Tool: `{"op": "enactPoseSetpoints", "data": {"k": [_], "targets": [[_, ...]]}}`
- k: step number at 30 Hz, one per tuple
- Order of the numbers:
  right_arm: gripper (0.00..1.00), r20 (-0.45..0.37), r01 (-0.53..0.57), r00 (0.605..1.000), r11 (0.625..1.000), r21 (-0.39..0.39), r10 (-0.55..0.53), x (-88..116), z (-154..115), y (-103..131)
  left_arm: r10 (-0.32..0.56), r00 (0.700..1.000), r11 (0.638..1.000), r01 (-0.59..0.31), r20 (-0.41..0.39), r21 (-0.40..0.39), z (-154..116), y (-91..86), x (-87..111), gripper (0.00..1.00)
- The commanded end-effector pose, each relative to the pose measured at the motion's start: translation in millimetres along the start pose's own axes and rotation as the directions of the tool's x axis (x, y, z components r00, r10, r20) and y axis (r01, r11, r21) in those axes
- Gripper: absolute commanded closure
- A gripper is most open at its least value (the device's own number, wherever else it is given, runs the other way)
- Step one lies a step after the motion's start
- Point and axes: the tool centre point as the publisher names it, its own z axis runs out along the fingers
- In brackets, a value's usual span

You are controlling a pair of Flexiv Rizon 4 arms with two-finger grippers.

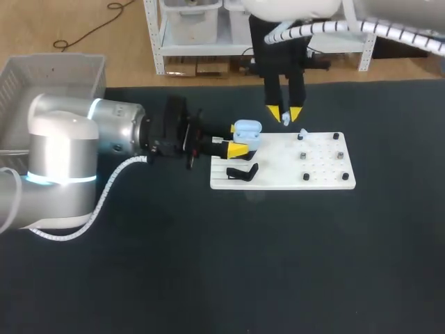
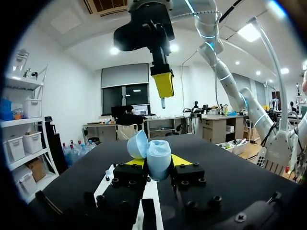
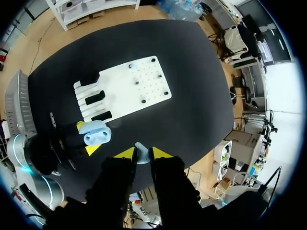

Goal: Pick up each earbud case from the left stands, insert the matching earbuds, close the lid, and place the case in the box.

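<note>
My left gripper (image 1: 243, 142) is shut on a light-blue earbud case (image 1: 247, 131), held with its lid open over the left end of the white board (image 1: 327, 174). In the left wrist view the case (image 2: 158, 160) sits between the yellow tips, lid (image 2: 136, 143) tipped back. My right gripper (image 1: 285, 115) hangs just above and to the right of the case, shut on a small pale earbud (image 1: 286, 122). From the right wrist, the earbud (image 3: 140, 154) shows between the tips, with the case (image 3: 96, 133) to the left. Another earbud (image 1: 303, 133) lies on the board.
A black stand (image 1: 242, 172) sits on the board's left end; three such stands (image 3: 95, 97) show from the right wrist. Small black pegs (image 1: 306, 177) dot the board's right half. A grey basket (image 1: 49, 76) stands at the table's far left corner.
</note>
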Motion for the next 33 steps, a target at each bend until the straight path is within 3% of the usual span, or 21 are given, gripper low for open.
{"op": "enactPoseSetpoints", "data": {"k": [1,12,33], "targets": [[1.00,0.001,-0.007,1.000,1.000,0.004,0.007,1,2,1,0.006,1.000,1.000,-0.006,0.004,-0.004,3,0.3,2.1,1.00],[1.00,0.022,-0.026,0.999,0.999,0.023,0.025,2,7,12,0.025,1.000,0.999,-0.025,0.008,-0.024,5,1.8,3.8,1.00],[1.00,0.012,-0.027,1.000,0.999,-0.021,0.027,3,14,26,0.026,1.000,0.999,-0.026,0.014,-0.037,7,0.0,8.2,1.00]]}}
